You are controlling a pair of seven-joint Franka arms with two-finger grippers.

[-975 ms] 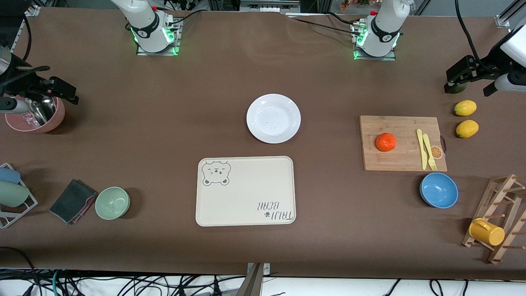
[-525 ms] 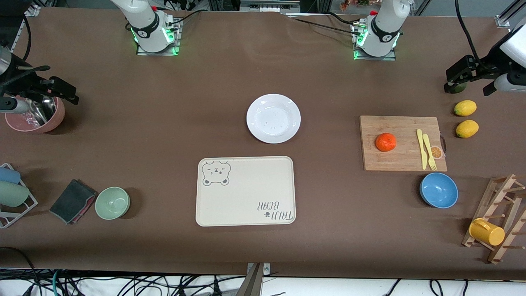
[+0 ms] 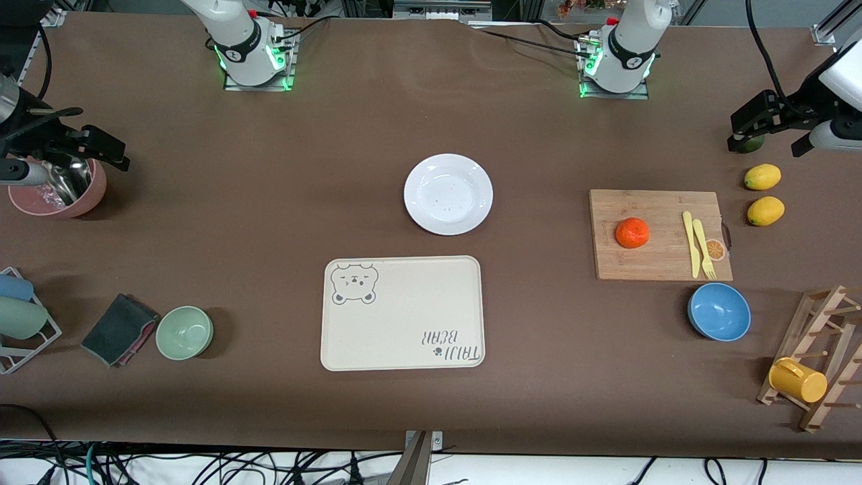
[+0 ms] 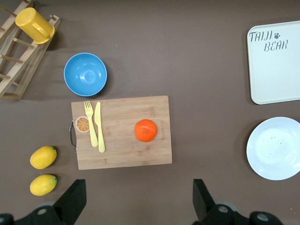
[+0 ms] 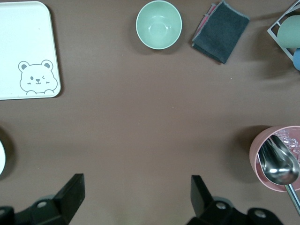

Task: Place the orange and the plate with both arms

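Left arm: raised at its own end of the bench, waiting; left tool [image 4: 136, 204] spread wide, holding nothing. Right arm: raised at its own end, likewise; right tool [image 5: 136, 201] spread wide, holding nothing.

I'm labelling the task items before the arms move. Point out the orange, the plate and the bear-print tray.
orange [image 3: 632, 232]: front view, middle of the fruit, on the cutting board.
plate [image 3: 448, 194]: front view, centre of its white well.
bear-print tray [image 3: 402, 313]: front view, bare middle of the tray.
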